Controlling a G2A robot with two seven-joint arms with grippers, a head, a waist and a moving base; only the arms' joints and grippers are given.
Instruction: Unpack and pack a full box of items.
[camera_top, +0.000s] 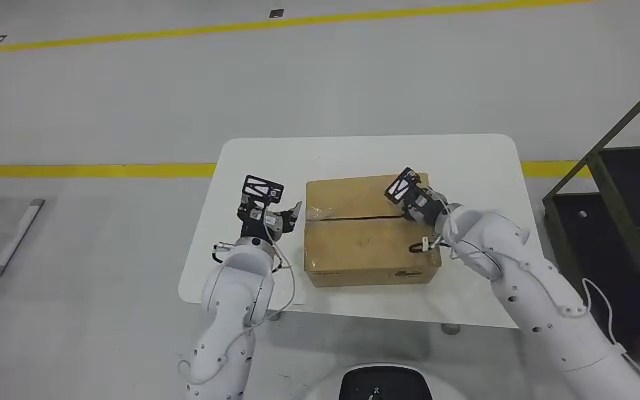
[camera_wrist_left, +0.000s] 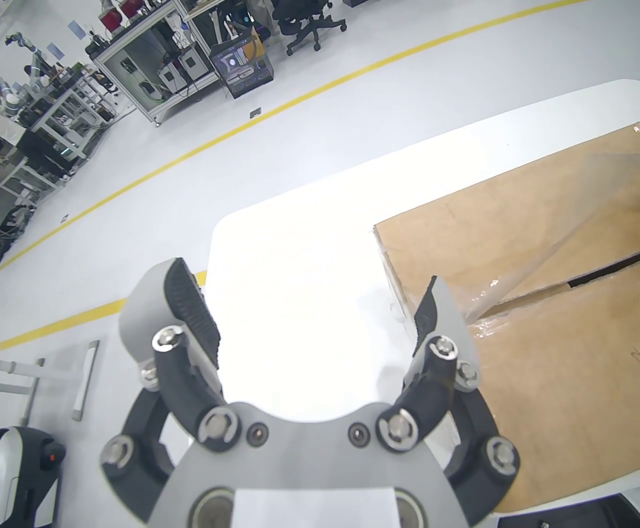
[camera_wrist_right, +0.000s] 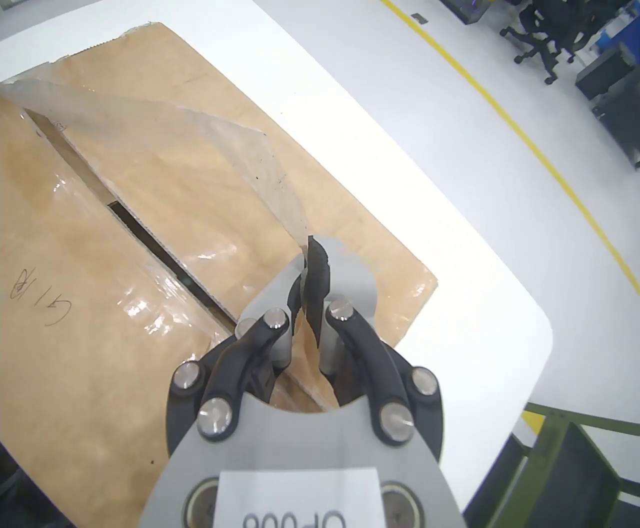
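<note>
A brown cardboard box (camera_top: 370, 235) sits closed at the centre of a white surface (camera_top: 250, 170). A dark seam (camera_wrist_right: 145, 235) runs between its two top flaps. A strip of clear tape (camera_wrist_right: 210, 140) is lifted off the seam along part of its length, while the rest lies wrinkled on the cardboard.

The tape looks thin, limp and sticky. It weighs almost nothing, but it is likely to stretch, tear or cling to itself. The loose end is the best place to hold it, pulling low along the seam. The box is stiff cardboard. If it is full, as the task says, it is probably too heavy to shift easily. Its flaps are best taken at their free edges beside the seam.

The right end effector (camera_wrist_right: 314, 255) hangs over the box top towards 2 o'clock, near the far corner. Its fingers are pressed together on the raised end of the tape, which rises slack from the cardboard.

The left end effector (camera_wrist_left: 305, 285) is at 9 o'clock from the box, above bare surface. Its fingers are spread wide and hold nothing. One finger is just beside the box's edge, close to where the tape wraps over it.
</note>
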